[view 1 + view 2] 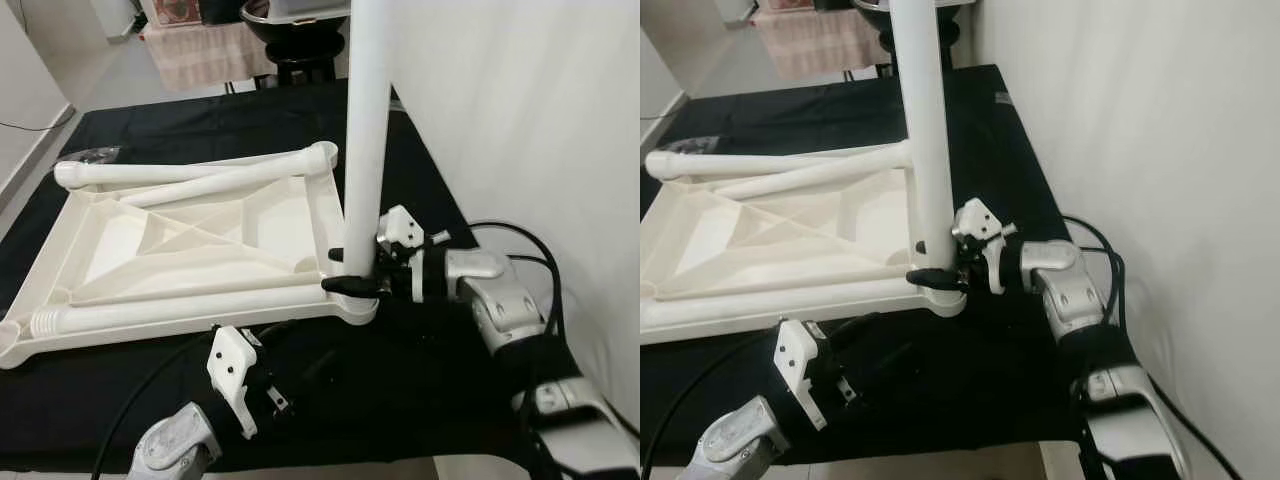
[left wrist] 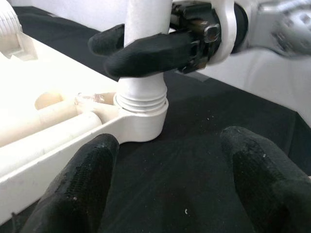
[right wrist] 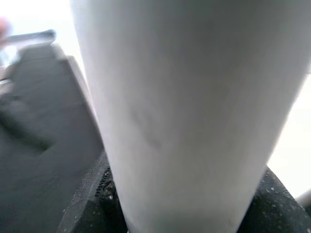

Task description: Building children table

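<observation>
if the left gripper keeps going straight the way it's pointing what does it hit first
Most likely the corner socket of the upturned tabletop, where the upright leg sits. The open left gripper aims at it across bare black cloth; depth is uncertain.

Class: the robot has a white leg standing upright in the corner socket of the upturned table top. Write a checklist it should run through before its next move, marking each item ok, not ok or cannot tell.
1. Right gripper clamped on upright leg: ok.
2. Leg's threaded end in corner socket: ok.
3. Leg screwed fully home: not ok, threads visible.
4. Left gripper open, apart from socket: ok.
5. Table top flat on black cloth: ok.
6. Spare legs lying on table top: ok.
</observation>
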{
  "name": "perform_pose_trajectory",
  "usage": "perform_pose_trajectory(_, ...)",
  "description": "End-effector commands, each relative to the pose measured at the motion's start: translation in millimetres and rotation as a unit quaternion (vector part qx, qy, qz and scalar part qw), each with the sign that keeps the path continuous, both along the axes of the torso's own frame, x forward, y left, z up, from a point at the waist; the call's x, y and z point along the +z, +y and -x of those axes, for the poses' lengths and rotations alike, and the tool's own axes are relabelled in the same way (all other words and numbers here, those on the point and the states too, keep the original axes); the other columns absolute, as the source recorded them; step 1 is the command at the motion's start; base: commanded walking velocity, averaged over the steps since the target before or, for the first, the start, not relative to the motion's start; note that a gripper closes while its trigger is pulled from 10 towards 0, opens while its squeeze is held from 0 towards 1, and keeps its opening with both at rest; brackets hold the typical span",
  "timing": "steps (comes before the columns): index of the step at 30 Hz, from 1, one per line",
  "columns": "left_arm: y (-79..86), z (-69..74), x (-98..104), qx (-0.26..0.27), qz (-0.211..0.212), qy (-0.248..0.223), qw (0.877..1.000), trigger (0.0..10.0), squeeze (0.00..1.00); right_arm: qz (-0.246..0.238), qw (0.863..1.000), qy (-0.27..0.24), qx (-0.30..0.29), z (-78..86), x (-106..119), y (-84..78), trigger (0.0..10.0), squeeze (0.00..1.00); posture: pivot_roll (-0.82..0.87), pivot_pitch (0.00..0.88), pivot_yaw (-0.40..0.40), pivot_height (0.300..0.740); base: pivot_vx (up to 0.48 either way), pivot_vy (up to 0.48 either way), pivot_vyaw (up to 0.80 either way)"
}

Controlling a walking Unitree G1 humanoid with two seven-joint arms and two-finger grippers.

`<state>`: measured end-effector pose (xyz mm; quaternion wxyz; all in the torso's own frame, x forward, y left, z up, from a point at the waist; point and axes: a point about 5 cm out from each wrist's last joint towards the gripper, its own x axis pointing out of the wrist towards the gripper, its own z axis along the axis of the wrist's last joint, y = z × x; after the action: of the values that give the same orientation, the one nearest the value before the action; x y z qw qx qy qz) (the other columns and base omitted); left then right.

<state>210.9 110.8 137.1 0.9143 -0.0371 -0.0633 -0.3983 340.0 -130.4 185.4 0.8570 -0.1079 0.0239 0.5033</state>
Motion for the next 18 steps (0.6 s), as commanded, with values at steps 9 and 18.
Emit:
perform_pose_trajectory(9, 4.7, -2.0, -6, 0.002, -0.007, 0.01, 1.0, 10.0, 0.0, 0.007, 0.968, 0.04, -0.247, 40.4, -57, 29.5, 0.0, 0.0, -0.06, 0.169, 0.063, 0.74, 0.0, 0.0, 0.0)
perform_pose_trajectory(18, 4.9, -3.4, -7, 0.007, -0.006, 0.009, 1.0, 10.0, 0.0, -0.007, 0.981, 0.062, -0.186, 42.8, -52, 36.7, 10.0, 1.0, -0.04, 0.154, 0.044, 0.74, 0.0, 0.0, 0.0)
